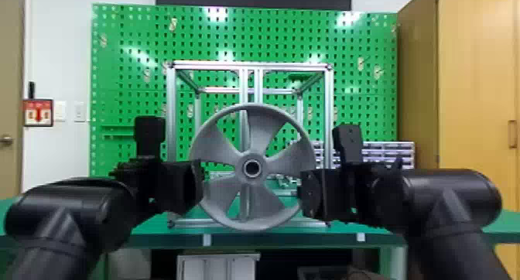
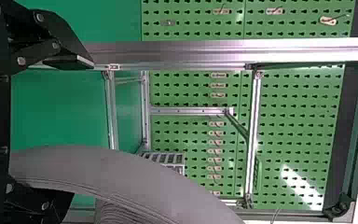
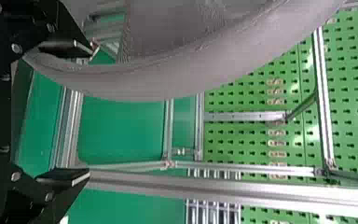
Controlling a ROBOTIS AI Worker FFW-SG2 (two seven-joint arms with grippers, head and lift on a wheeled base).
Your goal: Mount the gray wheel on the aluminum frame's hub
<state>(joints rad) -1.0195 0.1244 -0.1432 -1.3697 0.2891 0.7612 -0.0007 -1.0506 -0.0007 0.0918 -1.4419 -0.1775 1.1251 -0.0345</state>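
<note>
Wheel (image 1: pixel 251 153) at lower centre seems already mounted on the frame (image 1: pixel 209 65), left gripper (image 2: pixel 78 128) and right gripper (image 3: pixel 89 112) spread apart, leaving a seating check and withdrawal.

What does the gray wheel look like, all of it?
The gray wheel looks like plastic: a round rim, five broad blades and a center ring around a dark hole. It's upright, in front of the aluminum frame, between the left tool and right tool. I can't tell for sure what touches it.
</note>
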